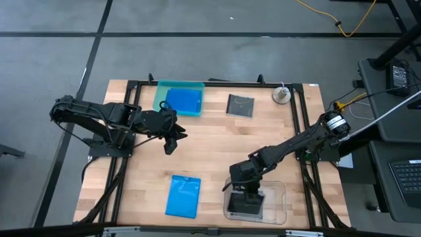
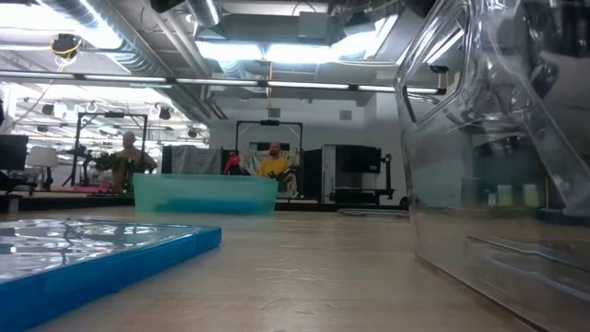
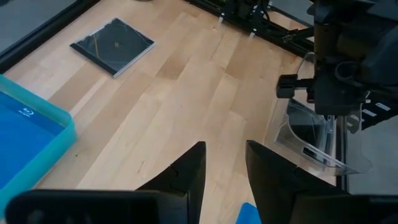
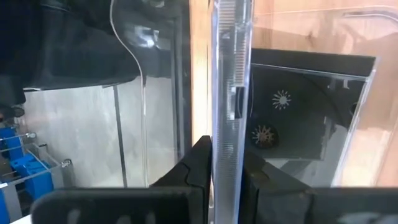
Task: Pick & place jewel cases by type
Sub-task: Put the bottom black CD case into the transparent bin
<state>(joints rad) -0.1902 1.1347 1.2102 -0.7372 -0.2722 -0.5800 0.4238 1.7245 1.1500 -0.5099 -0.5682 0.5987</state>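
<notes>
My right gripper (image 4: 225,163) is over the clear tray (image 1: 279,197) at the near right, shut on a clear jewel case (image 4: 227,74) that shows edge-on. A dark jewel case with a disc hub (image 4: 298,118) lies in that tray. Another dark jewel case (image 1: 240,105) lies flat at the far middle. One blue case (image 1: 183,195) lies flat near the front edge. A second blue case (image 1: 183,101) lies in the teal tray (image 1: 160,92). My left gripper (image 3: 225,163) hovers open left of the table's middle, with nothing between its fingers. My right gripper pinches the clear jewel case between its two fingers, one on each flat face, at the ribbed edge (image 4: 226,140). The fingers slant down into the clear tray. The case stands on edge and runs on ahead of the fingers. Where its far end rests does not show.
A small round object (image 1: 281,95) sits at the far right by the frame rail. Bare wood (image 1: 210,151) lies between the two trays. In the low view the clear tray's wall (image 2: 498,184) rises close on the right, and people stand in the room beyond.
</notes>
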